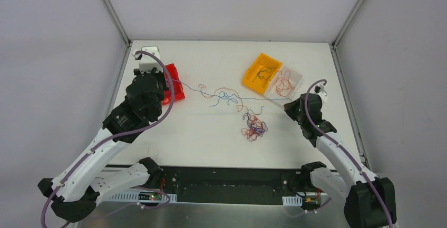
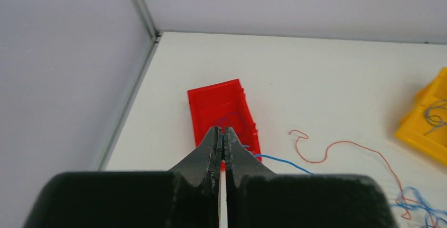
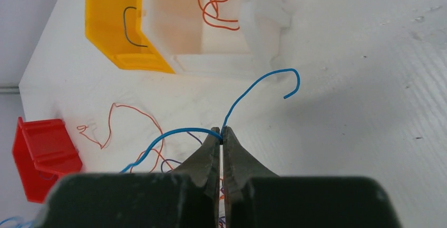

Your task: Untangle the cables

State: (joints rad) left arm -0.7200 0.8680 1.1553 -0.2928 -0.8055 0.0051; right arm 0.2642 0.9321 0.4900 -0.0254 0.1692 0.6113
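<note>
Top external: thin, curly, multicoloured cables (image 1: 254, 127)

Plain grey walls (image 1: 52, 38) with metal corner rails (image 1: 112, 13) enclose a white table (image 1: 211, 149).

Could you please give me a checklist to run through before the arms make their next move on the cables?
1. The right gripper shut on the blue cable: ok.
2. The left gripper shut above the red bin: ok.
3. The left gripper actually holding the blue cable: cannot tell, its fingers hide it.
4. The blue cable free of the orange cable: not ok, they cross mid-table.
5. The tangle apart from both grippers: ok.
</note>
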